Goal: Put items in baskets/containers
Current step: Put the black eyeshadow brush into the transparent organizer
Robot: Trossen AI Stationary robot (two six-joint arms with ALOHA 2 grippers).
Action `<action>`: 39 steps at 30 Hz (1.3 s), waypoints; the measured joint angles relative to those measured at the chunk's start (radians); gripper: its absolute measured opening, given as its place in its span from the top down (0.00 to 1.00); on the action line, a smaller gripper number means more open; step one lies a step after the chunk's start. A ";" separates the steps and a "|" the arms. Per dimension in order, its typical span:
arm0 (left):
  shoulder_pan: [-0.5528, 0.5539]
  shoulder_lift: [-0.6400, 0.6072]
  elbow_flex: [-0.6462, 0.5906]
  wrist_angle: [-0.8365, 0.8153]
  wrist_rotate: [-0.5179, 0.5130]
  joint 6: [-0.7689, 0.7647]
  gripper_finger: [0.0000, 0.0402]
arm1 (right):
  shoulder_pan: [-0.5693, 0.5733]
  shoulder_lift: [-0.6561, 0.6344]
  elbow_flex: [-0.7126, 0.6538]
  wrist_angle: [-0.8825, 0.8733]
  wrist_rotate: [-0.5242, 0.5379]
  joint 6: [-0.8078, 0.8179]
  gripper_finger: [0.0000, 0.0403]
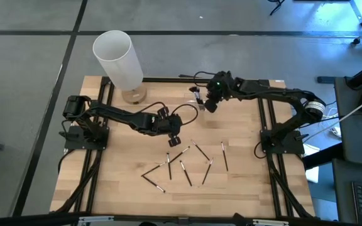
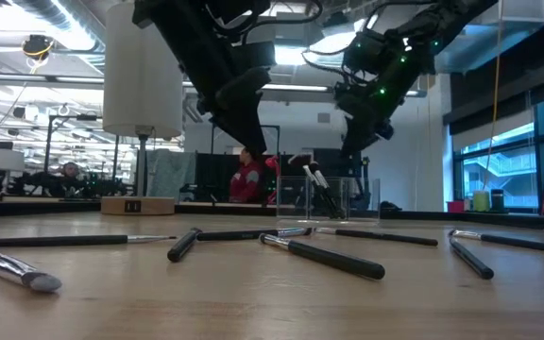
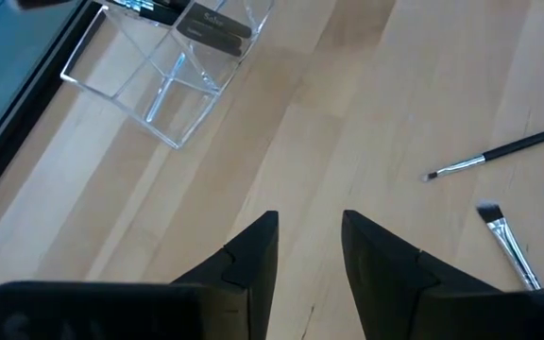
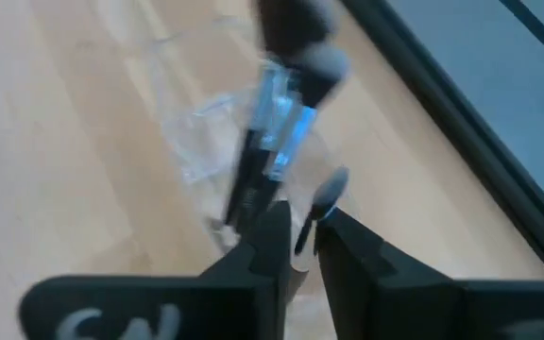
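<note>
So the clear organizer (image 1: 198, 97) sits toward the far edge of the wooden desk (image 1: 124, 188), a bit right of centre, and it's honestly hard to spot from above. In the low view you can see it better (image 2: 327, 198): a see-through box with a few brushes already standing tilted inside it.

The right gripper (image 1: 207, 103) is right over that organizer. In its own wrist view, the jaws (image 4: 296, 247) stand only a little apart with a slim brush handle showing in the gap between them, and a blurry dark-headed brush with a silver ferrule (image 4: 286, 113) leans in the organizer just ahead. I can't tell if the jaws are actually pinching that handle or have let go of it.

The left gripper (image 1: 173, 133) hangs near the middle of the desk, just beyond the loose pile. Its jaws (image 3: 310, 255) are apart with nothing between them, just bare wood below. From that wrist view you can also see the organizer's corner (image 3: 149, 80) and two brushes lying off to the side (image 3: 499, 156).

The rest of the makeup brushes (image 1: 184, 163) are scattered flat on the near half of the desk, roughly eight of them, some crossing each other. In the low view they lie all across the foreground (image 2: 324, 255).

There's also a tall white cylinder (image 1: 117, 59) at the far left corner, and a person in red (image 2: 246, 178) in the room behind.
</note>
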 joint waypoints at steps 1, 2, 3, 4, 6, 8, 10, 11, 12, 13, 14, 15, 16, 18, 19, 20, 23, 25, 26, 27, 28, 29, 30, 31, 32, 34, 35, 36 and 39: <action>0.000 0.000 0.000 0.000 0.001 0.000 0.71 | -0.010 0.000 0.000 -0.004 0.001 0.012 0.84; 0.000 0.000 0.000 0.000 0.001 -0.001 0.71 | -0.020 0.000 0.000 -0.009 0.001 0.021 0.82; 0.000 0.000 0.000 0.000 0.001 -0.006 0.71 | -0.028 0.000 0.000 -0.011 0.001 0.029 0.81; -0.002 0.000 0.000 0.000 0.001 -0.012 0.71 | -0.034 0.000 0.000 -0.010 0.001 0.037 0.79; -0.007 0.000 0.000 0.000 0.001 -0.014 0.71 | -0.043 0.000 0.000 -0.010 0.000 0.047 0.74; -0.013 0.000 0.000 0.000 0.001 -0.014 0.71 | -0.047 0.000 0.000 -0.010 -0.008 0.051 0.69; -0.018 0.000 0.000 -0.001 0.003 -0.010 0.71 | -0.048 0.000 0.000 -0.013 -0.010 0.075 0.64; -0.021 0.000 0.000 -0.002 0.003 -0.005 0.70 | -0.048 0.000 0.000 -0.015 -0.010 0.088 0.61; -0.022 0.000 0.000 -0.008 0.003 -0.001 0.70 | -0.047 0.000 0.000 -0.018 -0.009 0.098 0.59; -0.023 0.000 0.000 -0.017 0.004 -0.001 0.70 | -0.046 0.000 0.000 -0.018 -0.010 0.107 0.57; -0.022 0.000 0.000 -0.027 0.004 -0.001 0.70 | -0.042 -0.003 0.000 -0.010 -0.014 0.116 0.56; -0.022 0.000 0.000 -0.041 0.004 -0.001 0.70 | -0.034 -0.011 -0.008 0.021 -0.020 0.124 0.55; -0.022 0.000 0.000 -0.059 0.004 -0.007 0.70 | -0.021 -0.028 -0.029 0.082 -0.037 0.135 0.54; -0.027 0.000 0.000 -0.103 0.003 -0.030 0.71 | 0.012 -0.084 -0.097 0.257 -0.083 0.171 0.53; -0.031 0.000 0.000 -0.127 0.003 -0.045 0.71 | 0.029 -0.119 -0.142 0.350 -0.107 0.192 0.53; -0.039 0.000 0.000 -0.152 0.003 -0.066 0.72 | 0.047 -0.156 -0.190 0.441 -0.127 0.218 0.53; -0.071 0.000 0.000 -0.228 0.000 -0.119 0.73 | 0.093 -0.270 -0.352 0.694 -0.171 0.294 0.53; -0.097 0.000 0.000 -0.257 -0.003 -0.137 0.74 | 0.125 -0.334 -0.460 0.880 -0.171 0.330 0.54; -0.109 0.000 0.000 -0.264 -0.004 -0.143 0.75 | 0.136 -0.358 -0.504 0.967 -0.170 0.337 0.54; -0.120 0.000 0.000 -0.265 -0.004 -0.145 0.75 | 0.141 -0.381 -0.536 1.040 -0.173 0.338 0.54; -0.129 0.000 0.000 -0.260 -0.004 -0.147 0.76 | 0.144 -0.407 -0.563 1.092 -0.191 0.337 0.54; -0.138 0.000 0.000 -0.252 -0.006 -0.150 0.76 | 0.144 -0.430 -0.583 1.126 -0.220 0.336 0.54; -0.145 0.000 0.000 -0.236 -0.013 -0.156 0.76 | 0.144 -0.448 -0.597 1.162 -0.254 0.334 0.54; -0.149 0.000 0.000 -0.216 -0.023 -0.161 0.76 | 0.143 -0.461 -0.607 1.188 -0.291 0.332 0.54; -0.153 0.002 0.000 -0.190 -0.037 -0.169 0.76 | 0.144 -0.469 -0.613 1.202 -0.335 0.326 0.55; -0.159 0.017 0.000 -0.115 -0.075 -0.180 0.77 | 0.144 -0.479 -0.614 1.212 -0.424 0.331 0.56; -0.160 0.025 0.000 -0.085 -0.095 -0.181 0.77 | 0.144 -0.480 -0.614 1.225 -0.461 0.332 0.57; -0.162 0.036 0.000 -0.040 -0.109 -0.178 0.77 | 0.145 -0.480 -0.614 1.232 -0.489 0.332 0.58; -0.161 0.082 0.000 0.068 -0.128 -0.126 0.77 | 0.161 -0.473 -0.614 1.223 -0.499 0.339 0.62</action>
